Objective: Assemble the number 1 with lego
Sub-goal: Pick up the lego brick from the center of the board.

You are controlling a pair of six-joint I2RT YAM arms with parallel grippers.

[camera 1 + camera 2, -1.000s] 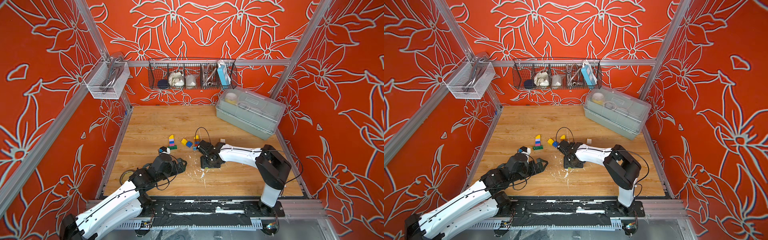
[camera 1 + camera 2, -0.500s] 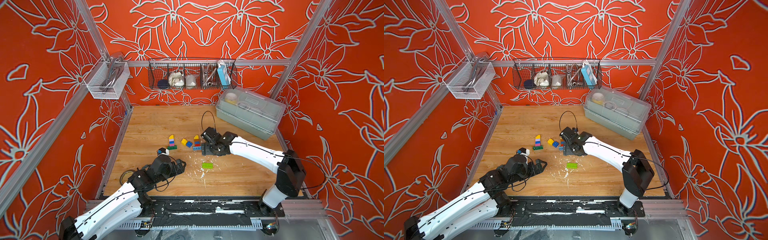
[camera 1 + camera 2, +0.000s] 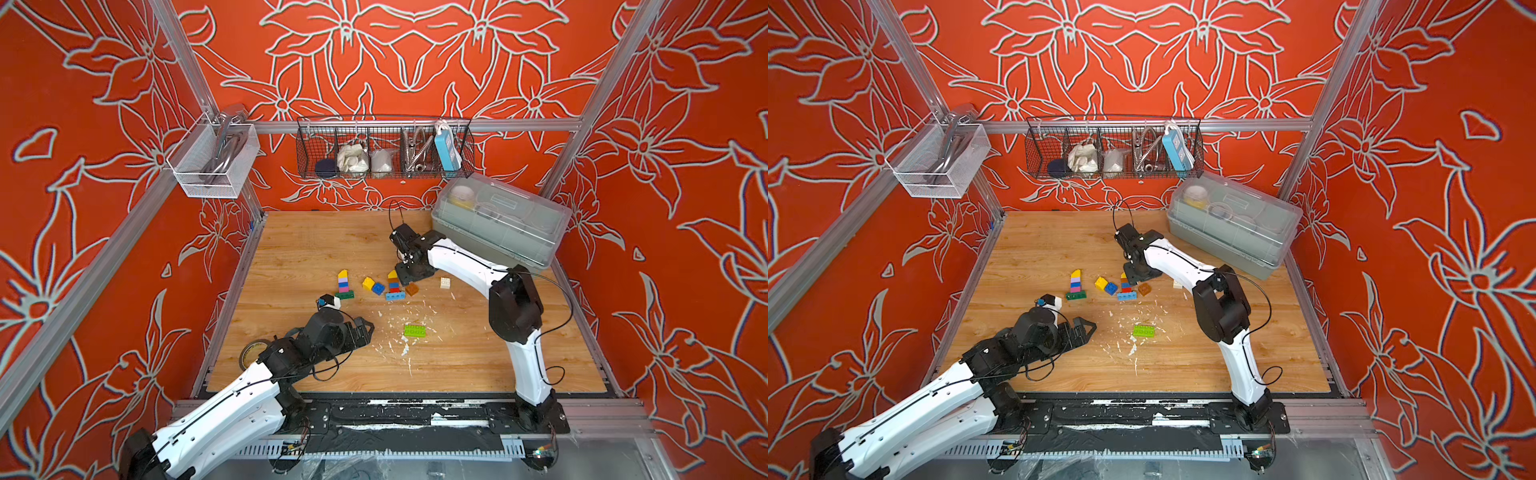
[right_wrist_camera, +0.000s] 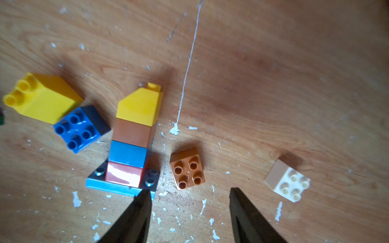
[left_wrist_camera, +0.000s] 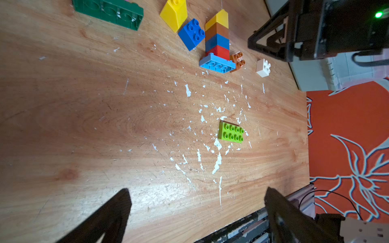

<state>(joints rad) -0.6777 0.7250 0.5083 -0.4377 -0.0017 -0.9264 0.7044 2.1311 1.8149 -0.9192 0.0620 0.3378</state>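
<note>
Hovering over the middle of the worktop [image 3: 478,357], my right claw [image 4: 189,190] has its fingers apart with nothing between them. A loose brown brick [image 4: 187,168] sits studs-up just past the tips.

Just beside that brick, not touching, lies the lego tower [image 4: 131,138], its long axis running front to back. It is built of red, blue and brown bricks, then a sloped yellow cap with a stud at its peak. The tower is pressed onto a light blue plate [image 3: 395,296] whose long axis runs parallel to the front edge.

A yellow slope brick [image 4: 42,96] lies tipped on its side against a blue brick [image 4: 81,128]. A white brick [image 3: 445,282] sits apart, toward the right edge. A yellow-capped stack on a dark green plate [image 3: 344,295] is nearer the left edge.

The lime plate [image 3: 414,330] lies flat, studs up in two rows, among white flecks [image 5: 216,166]. It is nearer the front edge and its long axis is also parallel to that edge. My left claw [image 5: 196,189] is spread wide and empty, low beside it on the left.

A second ago my right claw was down where the lime plate lies. Half a second ago it had left the plate bare, and now it sits farther back. The plate and tower have not moved.
</note>
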